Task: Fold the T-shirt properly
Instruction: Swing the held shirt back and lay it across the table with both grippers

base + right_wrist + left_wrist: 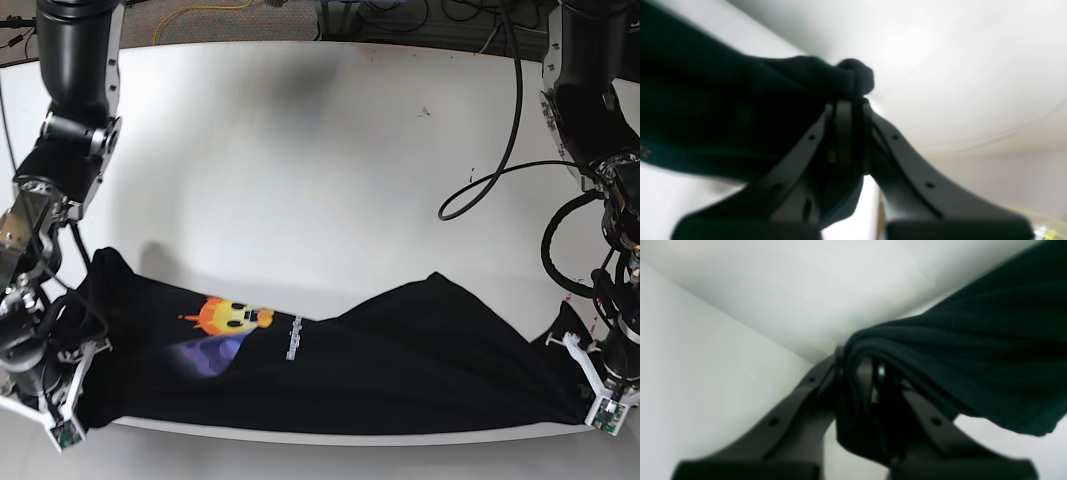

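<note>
Both grippers, right point(75, 385) and left point(585, 385), clamp the T-shirt point(330, 370), stretched sideways along the table point(320, 160).

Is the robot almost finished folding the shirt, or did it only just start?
Only partway. Done: both pincers have grabbed the T-shirt, the left pincer and right pincer each shut on a bunch of black cloth. In hand: the shirt hangs stretched between the arms near the white table's front edge, emoji face showing. Left: no neat fold shows yet; it's wide and wrinkled.
</note>
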Robot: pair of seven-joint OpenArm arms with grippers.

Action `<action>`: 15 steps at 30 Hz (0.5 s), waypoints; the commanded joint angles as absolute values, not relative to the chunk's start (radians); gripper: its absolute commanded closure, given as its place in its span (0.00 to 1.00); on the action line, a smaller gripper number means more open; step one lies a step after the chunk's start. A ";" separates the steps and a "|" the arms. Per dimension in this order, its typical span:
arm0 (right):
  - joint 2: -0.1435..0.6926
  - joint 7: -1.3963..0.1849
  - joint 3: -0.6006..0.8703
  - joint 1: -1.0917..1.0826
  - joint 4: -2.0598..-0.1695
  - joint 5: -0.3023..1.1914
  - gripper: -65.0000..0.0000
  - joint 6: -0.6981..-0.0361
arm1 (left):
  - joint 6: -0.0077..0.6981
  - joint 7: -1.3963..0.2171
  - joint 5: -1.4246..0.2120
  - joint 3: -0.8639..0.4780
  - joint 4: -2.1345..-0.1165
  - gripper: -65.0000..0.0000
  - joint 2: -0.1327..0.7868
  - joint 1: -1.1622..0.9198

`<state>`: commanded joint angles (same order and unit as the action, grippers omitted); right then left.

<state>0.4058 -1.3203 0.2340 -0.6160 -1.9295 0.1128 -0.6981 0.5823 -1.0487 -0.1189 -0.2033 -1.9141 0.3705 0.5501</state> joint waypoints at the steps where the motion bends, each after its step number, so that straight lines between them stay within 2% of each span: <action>1: 0.394 -1.320 0.252 -0.559 -1.949 0.114 1.00 -0.698 | 0.582 -1.049 -0.119 -0.205 -1.914 0.97 0.371 0.522; 9: 0.311 -1.310 0.337 -0.271 -2.022 0.114 1.00 -0.698 | 0.582 -1.049 -0.119 -0.239 -1.948 0.97 0.372 0.344; 15: 0.242 -1.207 0.404 -0.070 -2.022 0.113 1.00 -0.698 | 0.584 -1.049 -0.122 -0.294 -1.963 0.97 0.372 0.193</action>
